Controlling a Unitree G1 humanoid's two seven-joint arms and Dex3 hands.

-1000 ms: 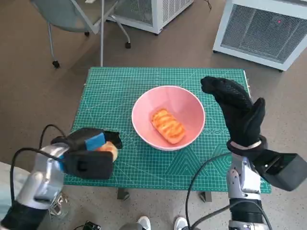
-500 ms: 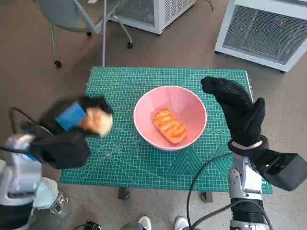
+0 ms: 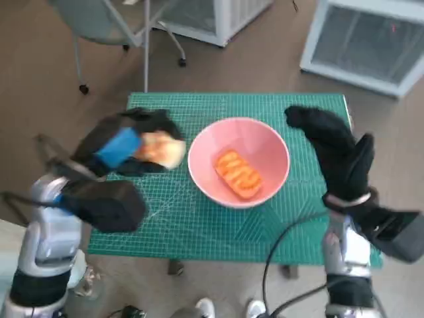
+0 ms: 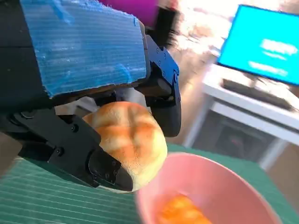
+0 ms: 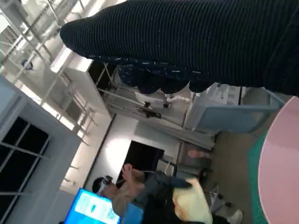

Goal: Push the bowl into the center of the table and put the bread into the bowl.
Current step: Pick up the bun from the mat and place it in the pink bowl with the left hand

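Observation:
A pink bowl (image 3: 265,142) stands near the middle of the green mat (image 3: 199,225), with an orange striped bread (image 3: 238,173) lying inside it. My left hand (image 3: 129,147) holds a pale round bun (image 3: 161,150) just left of the bowl's rim, above the mat. In the left wrist view the bun (image 4: 131,140) sits between the black fingers (image 4: 163,93), with the bowl (image 4: 219,186) right beside it. My right hand (image 3: 334,154) stands upright at the bowl's right side, fingers spread, holding nothing.
A rolling chair (image 3: 106,26) stands beyond the table's far left corner, and white grilled units (image 3: 364,36) stand beyond the far right. The mat's front edge lies close to my body. A person (image 5: 140,186) appears far off in the right wrist view.
My left hand has carried the bun up from the mat's front left and rightward, close to the bowl's rim. The right hand has stayed put beside the bowl.

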